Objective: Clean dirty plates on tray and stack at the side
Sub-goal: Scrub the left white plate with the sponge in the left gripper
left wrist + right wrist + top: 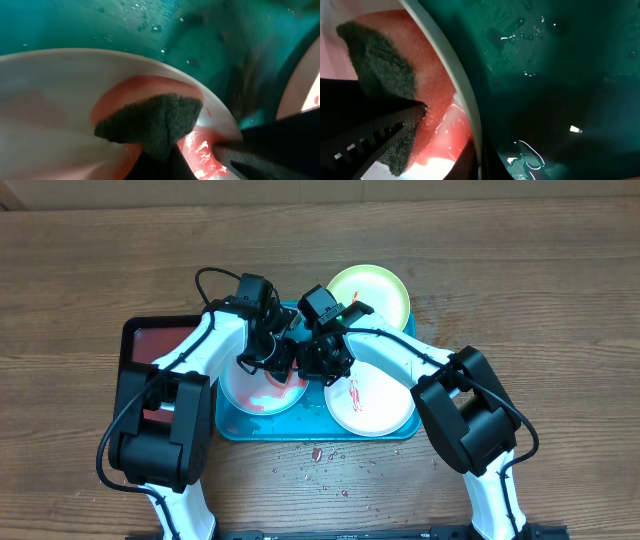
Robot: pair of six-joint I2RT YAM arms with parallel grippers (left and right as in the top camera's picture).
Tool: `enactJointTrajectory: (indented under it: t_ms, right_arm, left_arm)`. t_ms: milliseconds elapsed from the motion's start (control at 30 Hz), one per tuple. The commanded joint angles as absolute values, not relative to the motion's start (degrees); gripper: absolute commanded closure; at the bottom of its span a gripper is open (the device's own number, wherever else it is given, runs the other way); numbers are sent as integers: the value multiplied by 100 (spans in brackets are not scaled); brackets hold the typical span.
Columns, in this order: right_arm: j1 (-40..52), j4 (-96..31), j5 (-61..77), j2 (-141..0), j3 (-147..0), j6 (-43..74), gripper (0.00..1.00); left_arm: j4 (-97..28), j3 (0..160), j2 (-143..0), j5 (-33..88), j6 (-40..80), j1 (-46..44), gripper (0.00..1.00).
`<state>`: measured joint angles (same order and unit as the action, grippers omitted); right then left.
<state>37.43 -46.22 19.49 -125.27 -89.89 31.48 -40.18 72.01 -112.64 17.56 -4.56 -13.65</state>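
We see the left gripper [157, 162] closed on a dark scouring sponge [150, 122], which lies on the red smear of the light blue plate [262, 392]. The right gripper [479, 167] looks clamped on that plate's rim, its fingertips cut off at the lower edge. Overhead, both wrists hide the contact at the centre of the turquoise tray [232, 428]. The cream plate [378, 405] lies at the tray's right end, and the green plate [378, 290] sits partly off it, above.

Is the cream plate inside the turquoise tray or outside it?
Inside: the cream plate lies in the tray, within its rim, on the right.
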Motion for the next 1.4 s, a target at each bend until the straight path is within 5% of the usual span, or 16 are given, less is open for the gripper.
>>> enactJointTrajectory:
  t_ms: [0, 333, 500, 867, 1167, 1367]
  right_arm:
    - [3828, -4644, 2069, -12768, -8833, 2954, 96]
    - [3828, -4644, 2064, -12768, -8833, 2954, 96]
    - [3828, -4635, 2062, -12768, -8833, 2954, 96]
    - [3820, -4576, 2067, -12768, -8833, 2956, 96]
    - [3817, -4578, 2069, -12768, -8833, 2956, 96]
    - [3817, -4578, 2067, -12768, -8833, 2956, 96]
  left_arm:
    - [-3734, 7116, -11445, 963, 237, -1426, 96]
    - [-4191, 7116, -11445, -2982, 2596, -1428, 96]
    - [-4792, 7116, -11445, -2338, 2499, -1444, 96]
    - [-5531, 7116, -11445, 2532, -1074, -1444, 96]
    - [-4797, 7116, -11445, 2392, -773, -1444, 96]
    - [-4228, 7260, -11445, -200, 1352, -1422, 96]
